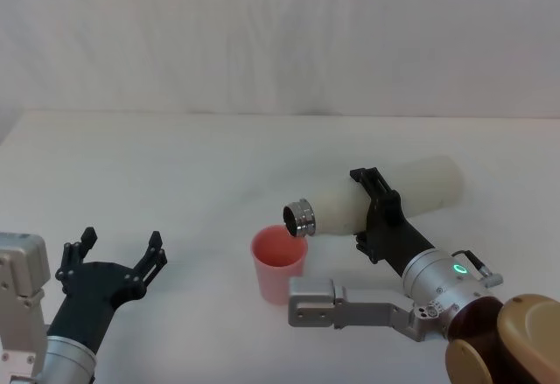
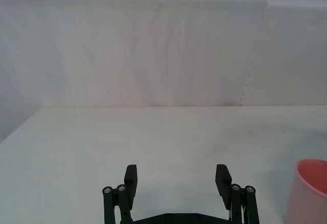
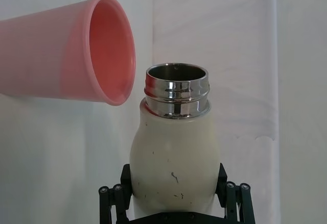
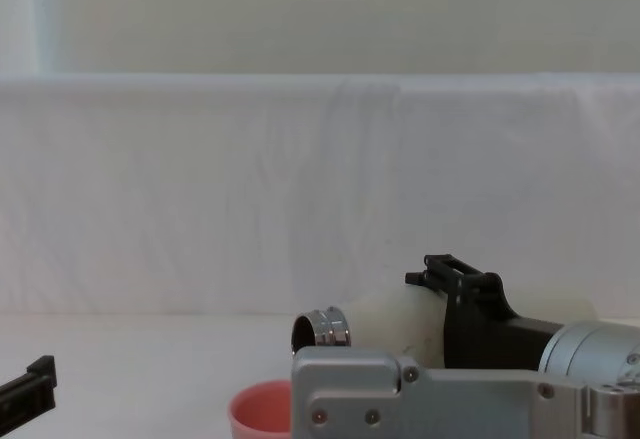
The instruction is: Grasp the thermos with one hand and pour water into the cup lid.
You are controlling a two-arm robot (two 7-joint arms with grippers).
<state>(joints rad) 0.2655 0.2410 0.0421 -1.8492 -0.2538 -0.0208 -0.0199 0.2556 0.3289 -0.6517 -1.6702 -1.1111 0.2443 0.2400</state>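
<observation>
My right gripper (image 1: 372, 213) is shut on the cream-white thermos (image 1: 385, 196), which is tipped on its side in the air. Its steel neck (image 1: 300, 218) hangs just over the rim of the pink cup lid (image 1: 279, 261), which stands upright on the table. In the right wrist view the thermos (image 3: 173, 157) sits between the fingers (image 3: 232, 196), its open steel mouth beside the cup lid (image 3: 66, 60). From the chest, the thermos (image 4: 385, 324) is level above the cup lid (image 4: 260, 414). My left gripper (image 1: 118, 257) hovers open at the near left.
The white table (image 1: 175, 165) stretches to a white cloth backdrop. A grey link of my right arm (image 1: 350, 305) lies across the near side, just in front of the cup lid. The left wrist view shows the cup lid (image 2: 309, 191) off to one side.
</observation>
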